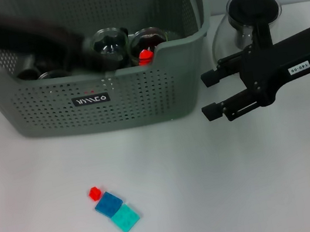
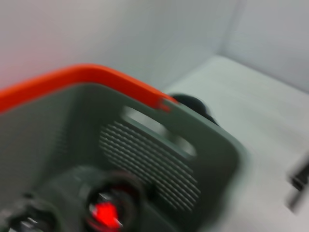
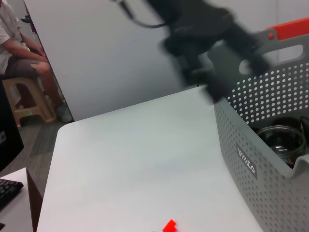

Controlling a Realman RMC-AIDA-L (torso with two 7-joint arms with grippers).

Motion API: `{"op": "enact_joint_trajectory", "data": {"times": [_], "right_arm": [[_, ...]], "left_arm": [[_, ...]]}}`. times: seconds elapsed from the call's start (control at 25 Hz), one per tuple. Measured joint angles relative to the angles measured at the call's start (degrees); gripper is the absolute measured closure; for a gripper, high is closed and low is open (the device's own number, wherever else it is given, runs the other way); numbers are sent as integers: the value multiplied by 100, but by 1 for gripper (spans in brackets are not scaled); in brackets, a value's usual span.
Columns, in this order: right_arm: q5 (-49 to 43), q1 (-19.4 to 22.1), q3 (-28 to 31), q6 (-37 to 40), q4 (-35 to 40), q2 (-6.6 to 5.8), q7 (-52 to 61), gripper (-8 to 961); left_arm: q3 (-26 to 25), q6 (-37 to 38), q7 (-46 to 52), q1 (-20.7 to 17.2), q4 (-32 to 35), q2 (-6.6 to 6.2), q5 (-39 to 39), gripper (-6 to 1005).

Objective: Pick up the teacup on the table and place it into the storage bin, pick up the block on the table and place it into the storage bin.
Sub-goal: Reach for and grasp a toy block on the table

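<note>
Currently: left hand (image 1: 80,45) up above storage bin (image 1: 104,95), its fingers hidden, cannot tell | right hand (image 1: 212,94) fingers apart, hovering beside bin's right wall | teacups (image 1: 110,43) lie in bin | red block (image 1: 94,193), blue block (image 1: 108,205), teal block (image 1: 126,219) on worktop (image 1: 244,184) before bin

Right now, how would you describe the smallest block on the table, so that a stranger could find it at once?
Start at the storage bin, the big grey-green perforated basket at the back of the white table. In front of it, toward the robot's left, three blocks lie in a short diagonal row. The one you want is the red block at the end nearest the bin: much smaller than the dark blue block and turquoise block.
</note>
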State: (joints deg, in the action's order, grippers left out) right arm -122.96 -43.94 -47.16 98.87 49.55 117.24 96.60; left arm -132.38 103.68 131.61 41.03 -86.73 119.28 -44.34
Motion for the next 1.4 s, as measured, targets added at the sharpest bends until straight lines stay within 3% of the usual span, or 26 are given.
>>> {"op": "enact_joint_trajectory", "data": {"times": [0.2, 0.4, 0.68, 1.12, 1.4], "right_arm": [[1, 21, 71, -16, -31, 5, -20, 115], [2, 25, 114, -21, -40, 25, -28, 116], [2, 25, 113, -61, -49, 42, 26, 115], [61, -56, 120, -248, -342, 50, 217, 116], [232, -5, 146, -212, -593, -27, 383, 116]], "left_arm": [[482, 671, -247, -595, -917, 289, 178, 37], [787, 801, -786, -1061, -1096, 484, 456, 43], [1479, 777, -1628, -1399, -954, 502, 962, 51], [2454, -26, -2687, -1052, -258, 472, 2139, 64], [3416, -459, -3134, -1115, -62, 489, 2652, 72]]}}
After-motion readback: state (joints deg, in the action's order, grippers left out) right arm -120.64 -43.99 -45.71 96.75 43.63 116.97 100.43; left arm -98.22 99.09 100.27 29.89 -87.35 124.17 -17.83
